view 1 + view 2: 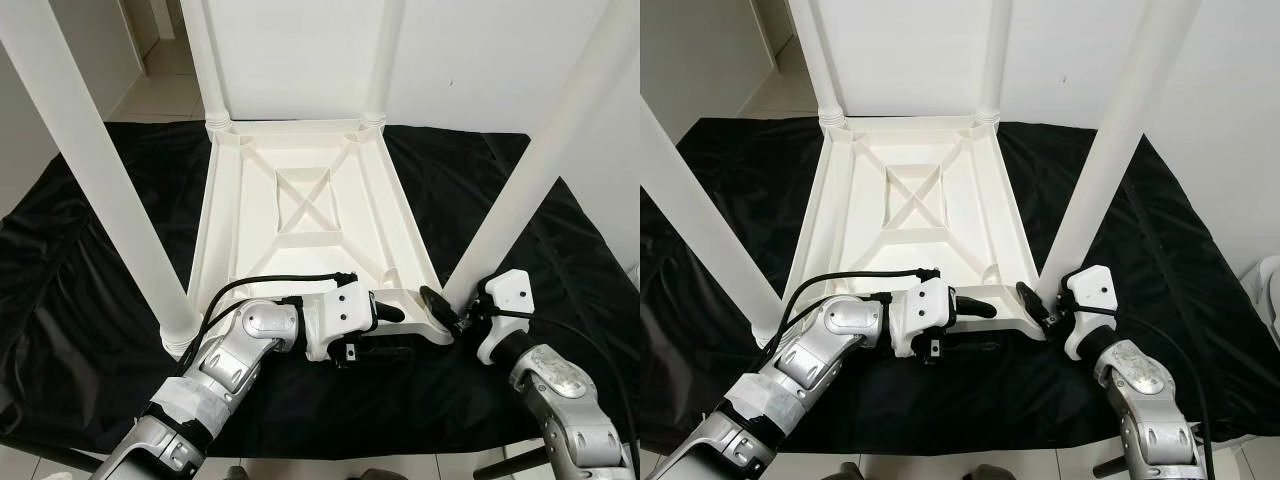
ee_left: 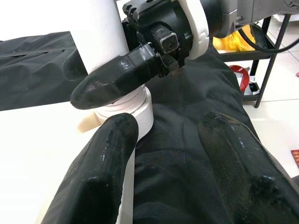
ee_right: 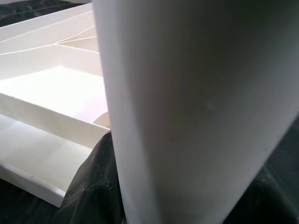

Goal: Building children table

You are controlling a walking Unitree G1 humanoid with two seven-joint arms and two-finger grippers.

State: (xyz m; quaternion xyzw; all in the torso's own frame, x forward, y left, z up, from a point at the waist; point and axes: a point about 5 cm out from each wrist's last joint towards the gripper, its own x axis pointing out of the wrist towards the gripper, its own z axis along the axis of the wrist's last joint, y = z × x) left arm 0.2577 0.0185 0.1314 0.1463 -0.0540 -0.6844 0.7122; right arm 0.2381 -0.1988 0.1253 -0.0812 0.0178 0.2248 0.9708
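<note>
The right gripper (image 1: 1045,305) is clamped on the leg (image 1: 1110,150) at its socket, probably to seat it, while the left gripper (image 1: 975,305), fingers apart, braces the tabletop (image 1: 910,215) beside it

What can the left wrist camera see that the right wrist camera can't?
The left wrist view looks past the open left claw to the right claw at the base of the white leg, with a rack holding something yellow behind. The right wrist view takes in the ribbed underside of the tabletop. Both show that leg and the black cloth beneath.
</note>
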